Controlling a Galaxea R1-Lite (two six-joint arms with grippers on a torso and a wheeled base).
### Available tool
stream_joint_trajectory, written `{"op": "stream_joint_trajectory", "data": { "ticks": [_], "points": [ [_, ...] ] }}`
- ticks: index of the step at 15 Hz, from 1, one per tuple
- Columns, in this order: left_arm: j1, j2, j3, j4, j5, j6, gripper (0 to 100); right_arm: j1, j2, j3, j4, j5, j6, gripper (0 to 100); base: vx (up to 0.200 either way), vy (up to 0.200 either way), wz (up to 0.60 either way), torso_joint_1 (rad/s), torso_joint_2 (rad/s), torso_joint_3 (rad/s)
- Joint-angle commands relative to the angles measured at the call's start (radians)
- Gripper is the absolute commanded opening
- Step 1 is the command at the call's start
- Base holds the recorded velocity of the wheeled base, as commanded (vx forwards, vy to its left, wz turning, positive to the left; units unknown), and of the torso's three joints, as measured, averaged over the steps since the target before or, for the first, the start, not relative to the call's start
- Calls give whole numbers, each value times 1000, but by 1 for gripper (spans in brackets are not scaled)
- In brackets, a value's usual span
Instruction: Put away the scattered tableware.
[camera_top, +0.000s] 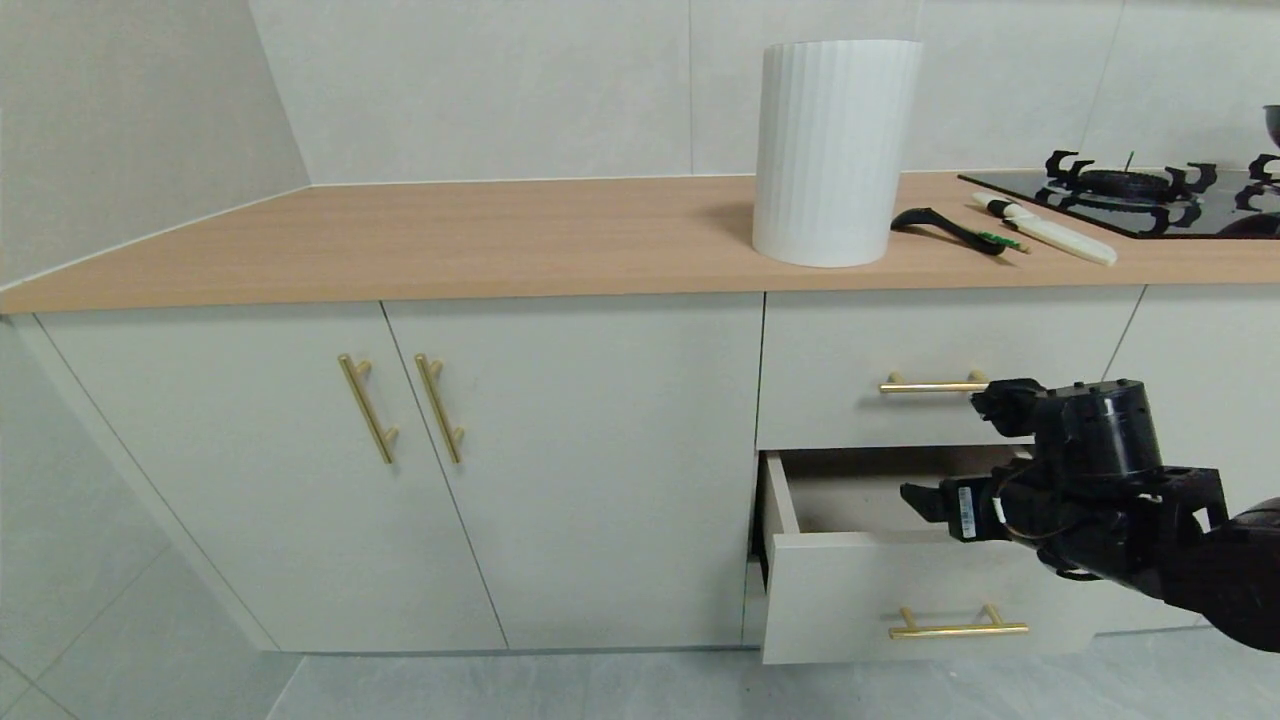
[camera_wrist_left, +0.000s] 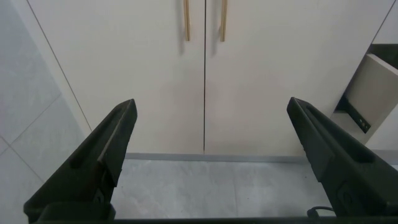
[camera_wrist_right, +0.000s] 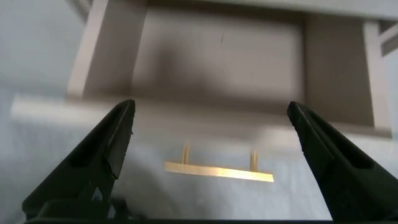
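Observation:
On the wooden countertop (camera_top: 450, 235) lie a black utensil (camera_top: 950, 230) with a green tip and a white utensil (camera_top: 1060, 238), both to the right of a tall white ribbed container (camera_top: 835, 150). Below them the lower drawer (camera_top: 900, 585) stands pulled out, and its inside (camera_wrist_right: 217, 56) looks bare. My right gripper (camera_top: 948, 447) hovers open just above the drawer's front part, nothing between its fingers; in the right wrist view the right gripper (camera_wrist_right: 211, 112) frames the drawer and its gold handle (camera_wrist_right: 217, 171). My left gripper (camera_wrist_left: 211, 106) is open and faces the cabinet doors (camera_wrist_left: 205, 74) low near the floor.
A black gas hob (camera_top: 1150, 195) sits at the counter's right end. The upper drawer (camera_top: 930, 350) is closed, with its gold handle (camera_top: 930, 385) close to my right gripper's upper finger. Double cabinet doors (camera_top: 420, 450) fill the left, with grey tiled floor (camera_top: 400, 690) below.

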Motion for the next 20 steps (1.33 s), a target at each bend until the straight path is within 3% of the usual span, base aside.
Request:
{"op": "stream_joint_trajectory", "data": {
  "ticks": [1,6,14,20],
  "points": [
    [0,1,0,0,0,1,100,-18,95,-6,-27,-2,7,100,0,0,0,0,0,0],
    [2,1,0,0,0,-1,100,-37,242,-39,-107,-42,28,100,0,0,0,0,0,0],
    [0,1,0,0,-1,-1,100,-37,242,-33,-98,-45,25,100,0,0,0,0,0,0],
    [0,1,0,0,0,-1,100,-33,147,-35,52,-37,25,100,0,0,0,0,0,0]
  ]
}}
